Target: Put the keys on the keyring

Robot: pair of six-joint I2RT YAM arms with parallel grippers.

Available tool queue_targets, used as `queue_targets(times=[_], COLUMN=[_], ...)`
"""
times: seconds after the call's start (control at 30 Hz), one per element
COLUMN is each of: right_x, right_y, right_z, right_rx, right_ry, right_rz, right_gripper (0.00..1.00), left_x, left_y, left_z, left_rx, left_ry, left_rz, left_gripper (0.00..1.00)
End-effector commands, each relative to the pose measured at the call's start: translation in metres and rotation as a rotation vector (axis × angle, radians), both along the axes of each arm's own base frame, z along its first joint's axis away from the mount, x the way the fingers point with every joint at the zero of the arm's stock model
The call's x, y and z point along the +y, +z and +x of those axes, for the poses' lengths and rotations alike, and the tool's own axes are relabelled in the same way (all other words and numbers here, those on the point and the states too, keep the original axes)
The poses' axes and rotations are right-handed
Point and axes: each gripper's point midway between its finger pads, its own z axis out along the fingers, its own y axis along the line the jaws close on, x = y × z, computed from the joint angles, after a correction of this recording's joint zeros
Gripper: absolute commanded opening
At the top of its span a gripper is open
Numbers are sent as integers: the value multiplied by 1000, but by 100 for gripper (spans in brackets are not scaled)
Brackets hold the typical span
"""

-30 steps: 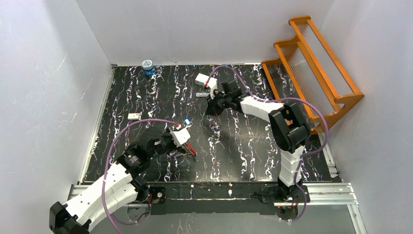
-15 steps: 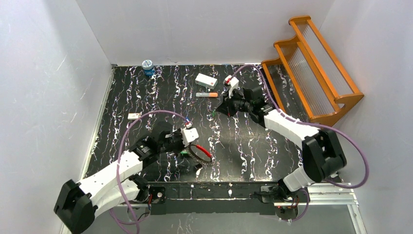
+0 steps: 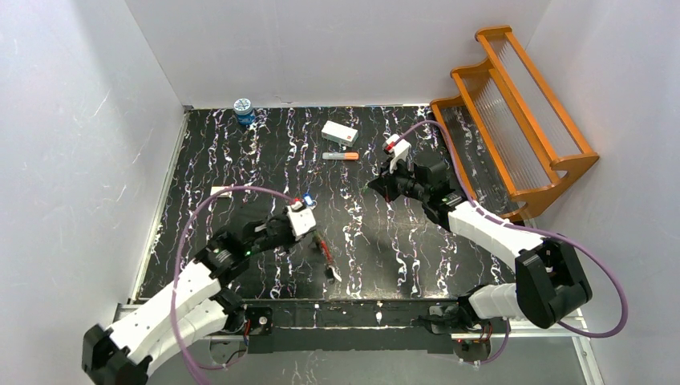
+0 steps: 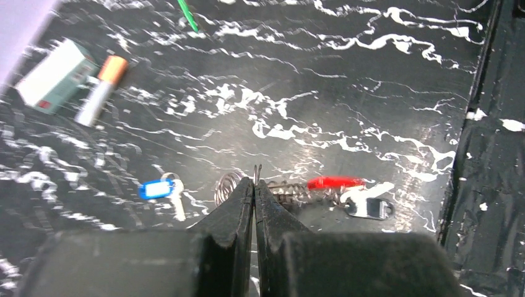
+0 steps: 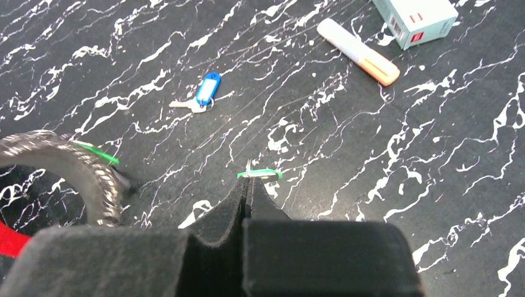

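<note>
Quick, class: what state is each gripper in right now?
Left gripper: shut on the thin silver-and-red coiled keyring.
Right gripper: shut on the small green-headed key.

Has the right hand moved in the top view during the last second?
Yes. The right hand has moved to the right, away from the marker and closer to the orange rack.

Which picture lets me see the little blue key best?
The right wrist view: the blue key lies in the open, sharp, its silver blade showing. The left wrist view shows the key blurrier. The top view shows only a tiny blue speck.
</note>
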Motion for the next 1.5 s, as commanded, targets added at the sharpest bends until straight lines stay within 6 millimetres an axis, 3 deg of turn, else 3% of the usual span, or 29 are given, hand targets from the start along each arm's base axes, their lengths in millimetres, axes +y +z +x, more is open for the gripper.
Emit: queue_targets(times=[0.0, 0.17, 0.37, 0.5, 0.7, 0.87, 1.13, 1.47], right_x=[2, 5, -3, -4, -2, -2, -3, -5], right_y=[29, 30, 29, 25, 21, 16, 12, 15], right_z=[8, 5, 5, 1, -3, -6, -14, -24], right_rx=[-109, -95, -125, -123, -108, -93, -82, -100], right_ry=[1, 11, -42, -36, -11, -6, 14, 37], right_rz=[47, 68, 101, 101, 90, 93, 89, 101], right_gripper=[1, 1, 1, 1, 1, 1, 1, 1], left_x=[27, 60, 96, 115, 126, 106, 33, -17], left_y=[45, 65, 74, 65, 33, 12, -10, -35], left_z=[-3, -16, -25, -25, -32, -28, -17, -13], left_rx=[-181, -291, -322, -313, -239, -181, -98, 45], left_ry=[40, 69, 110, 141, 38, -76, -189, -196], left_rz=[25, 108, 269, 376, 571, 595, 335, 89], left_gripper=[0, 0, 0, 0, 0, 0, 0, 0])
